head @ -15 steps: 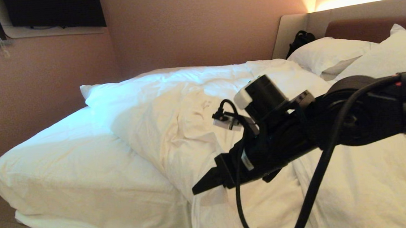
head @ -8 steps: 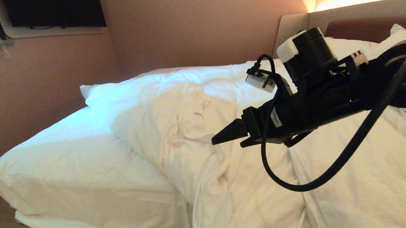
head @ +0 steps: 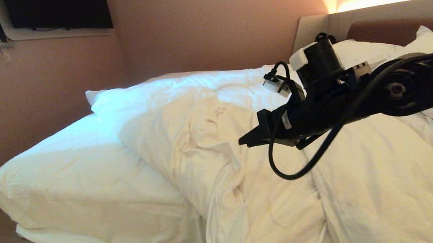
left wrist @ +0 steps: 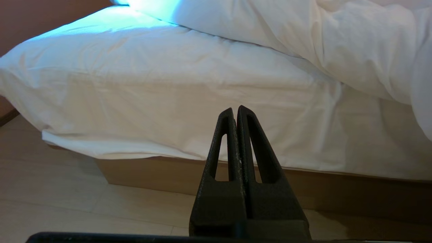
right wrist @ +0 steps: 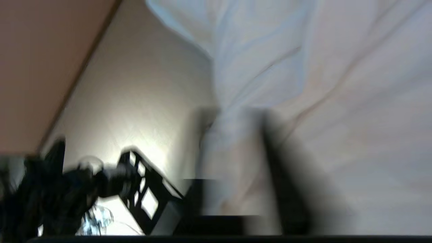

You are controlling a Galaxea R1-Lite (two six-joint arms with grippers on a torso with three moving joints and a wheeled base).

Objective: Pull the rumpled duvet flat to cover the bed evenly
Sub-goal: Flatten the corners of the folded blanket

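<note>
So the duvet (head: 241, 142) is lying bunched in a thick diagonal ridge across the bed (head: 70, 175), piled toward the headboard end and spilling over the near side of the mattress, prob why the foot end is showing bare fitted sheet. That's the part that needs covering, so imo the job is barely started.

The right gripper (head: 246, 140) is reaching in from the right side over the middle of that ridge, pointing toward the foot end. Its fingers are looking pinched together to a single point in the head view, and afaict nothing is between them: the tips are sitting just above the folds, not buried in the fabric. The right wrist view is too smeared to confirm, it's showing cloth under and to the right of the fingers, floor and wall to the left. So duvet is directly below and ahead of the tips, v close, but no grip that I can make out.

The left gripper (left wrist: 235, 113) is hanging low beside the bed, fingers pressed fully together with nothing in them, pointing at the mattress side and the tan base, well apart from the duvet edge. Looks parked tbh.

Two pillows (head: 365, 53) are sitting up by the headboard.
</note>
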